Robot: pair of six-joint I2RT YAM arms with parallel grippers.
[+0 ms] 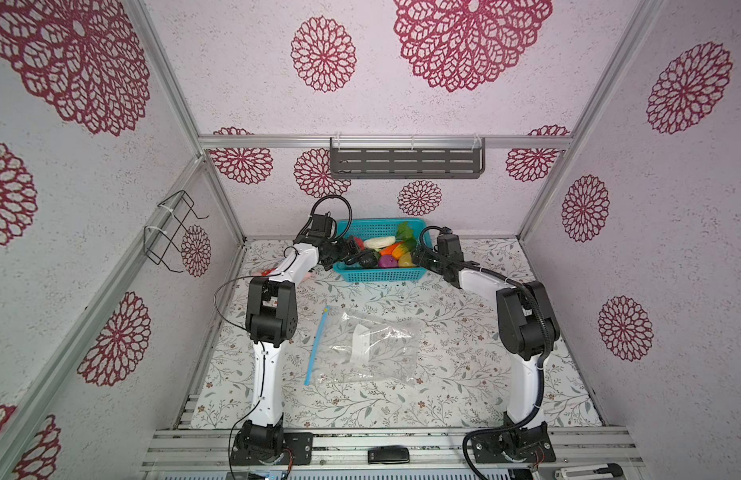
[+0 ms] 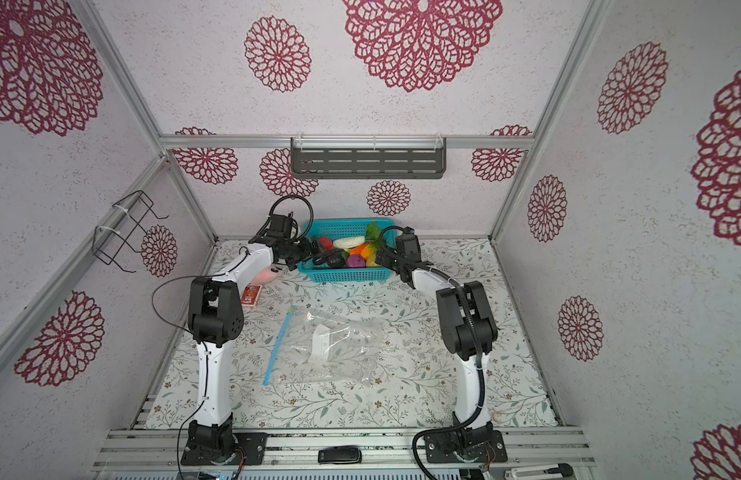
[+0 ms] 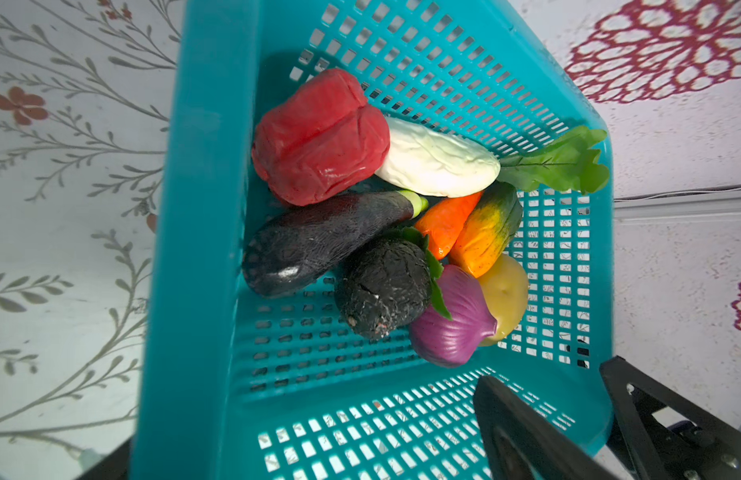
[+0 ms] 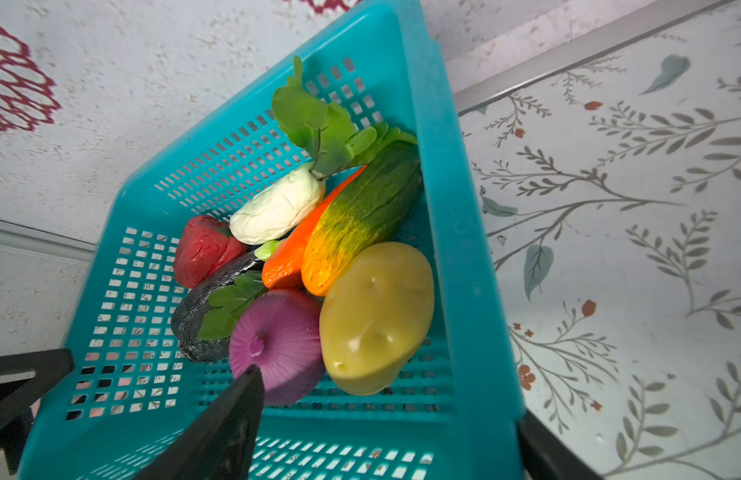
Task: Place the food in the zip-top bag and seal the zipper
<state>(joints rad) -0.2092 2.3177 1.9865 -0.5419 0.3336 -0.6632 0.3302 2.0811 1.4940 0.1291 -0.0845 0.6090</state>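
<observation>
While the plastic toy vegetables [image 1: 385, 251] lie heaped in the teal mesh basket [image 1: 381, 275] at upper centre, left gripper [image 1: 354, 249] and right gripper [image 1: 416, 254] hang spread at its ends. Clear crinkly zip-top bag [image 1: 368, 349] lies flat on bench [image 1: 464, 386], lower centre. Advise: pinch one item, avoiding basket wall.

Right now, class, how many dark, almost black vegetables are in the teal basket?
2. A long eggplant lies beside the red pepper; a rounder lumpy one sits against the purple onion. More could be hidden underneath.
</observation>
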